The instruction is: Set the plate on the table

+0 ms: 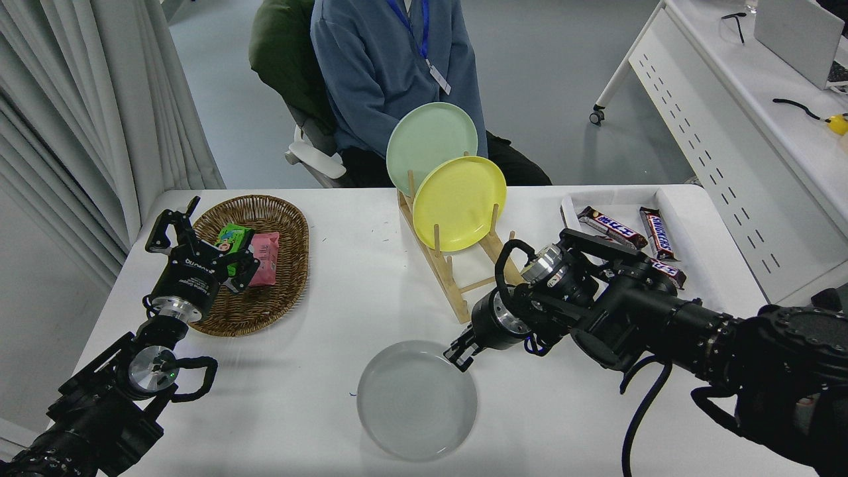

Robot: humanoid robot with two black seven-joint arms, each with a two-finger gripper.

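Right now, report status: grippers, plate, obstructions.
Right gripper shut on the plate at its far rim, low over the table. Left gripper parked by the wicker basket. Wooden rack close behind; landing spot unobstructed.

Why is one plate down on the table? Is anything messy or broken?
Nothing looks broken or spilled. The grey plate is simply held at its rim by the right gripper, near the table, away from the wooden rack.

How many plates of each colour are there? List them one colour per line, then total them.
Light-grey plate, at the right gripper, low over the table: 1
Yellow plate, upright in the wooden rack: 1
Pale green plate, upright behind it: 1
Total: 3
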